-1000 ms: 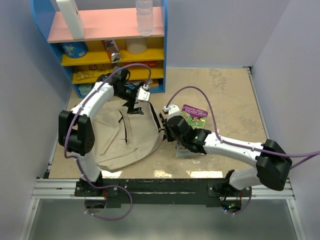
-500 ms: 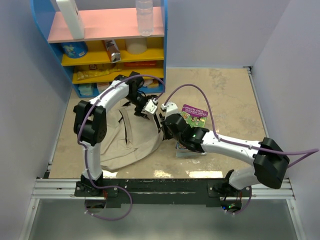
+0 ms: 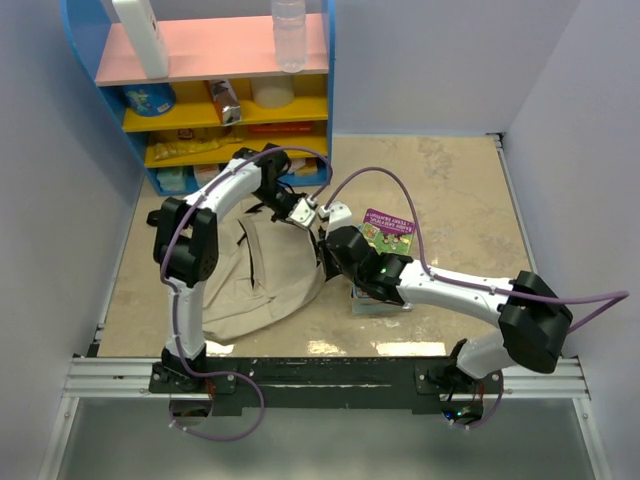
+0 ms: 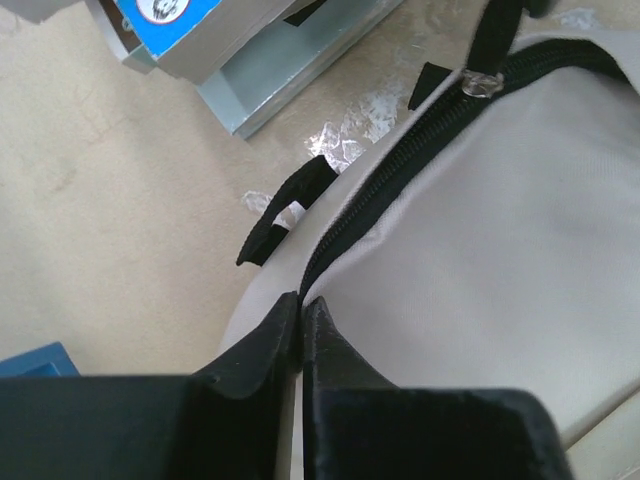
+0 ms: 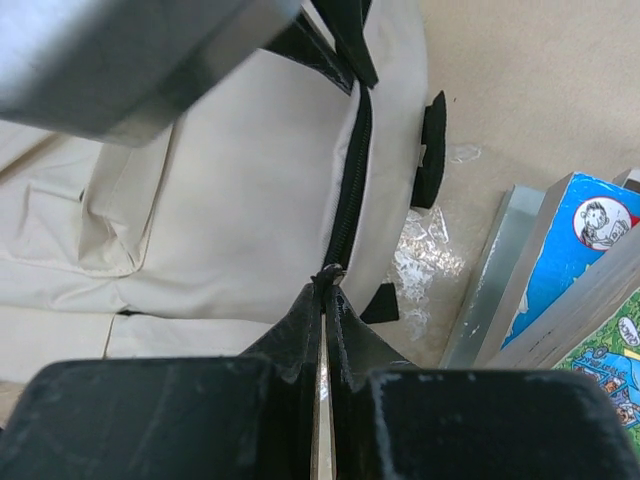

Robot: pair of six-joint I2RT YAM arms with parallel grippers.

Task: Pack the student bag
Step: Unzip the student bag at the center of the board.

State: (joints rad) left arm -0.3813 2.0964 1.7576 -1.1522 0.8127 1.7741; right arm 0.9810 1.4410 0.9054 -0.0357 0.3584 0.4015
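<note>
Student bag (image 3: 258, 285) lies flat, beige, black zipper (image 4: 395, 180) closed.

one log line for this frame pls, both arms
left pincer: shut on student bag edge by zip | right pincer: shut on zipper pull | zip: closed between them | books: outside bag

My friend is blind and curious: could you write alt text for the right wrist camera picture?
The right gripper's black fingers pinch shut on the zipper pull of a beige student bag, its black zipper running away from the camera. Books lie on the table at right.
</note>
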